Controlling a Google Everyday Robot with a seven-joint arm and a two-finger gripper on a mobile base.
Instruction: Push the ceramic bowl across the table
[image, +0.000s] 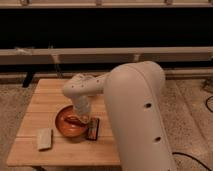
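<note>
Tabletop: light wooden tabletop of long planks (50, 95), roughly square, carrying every small item.
Bowl: round, shallow, glossy orange-red ceramic bowl (67, 125) with a darker streak inside, toward 6 o'clock of the tabletop's middle.
Hand: the white arm's hand (83, 119) sits low at the bowl's 3 o'clock rim; whether it touches the rim cannot be told.
Packet: dark rectangular packet (93, 128) lies just beside the bowl at 3 o'clock.
Block: small pale rectangular block (44, 138) lies at the bowl's 8 o'clock, apart from it.

On the light wooden plank table (45, 102): 1 glossy orange-red ceramic bowl (66, 125), 1 dark rectangular packet (93, 128), 1 pale whitish rectangular block. 1 gripper (84, 119) sits at the bowl's rim.
</note>
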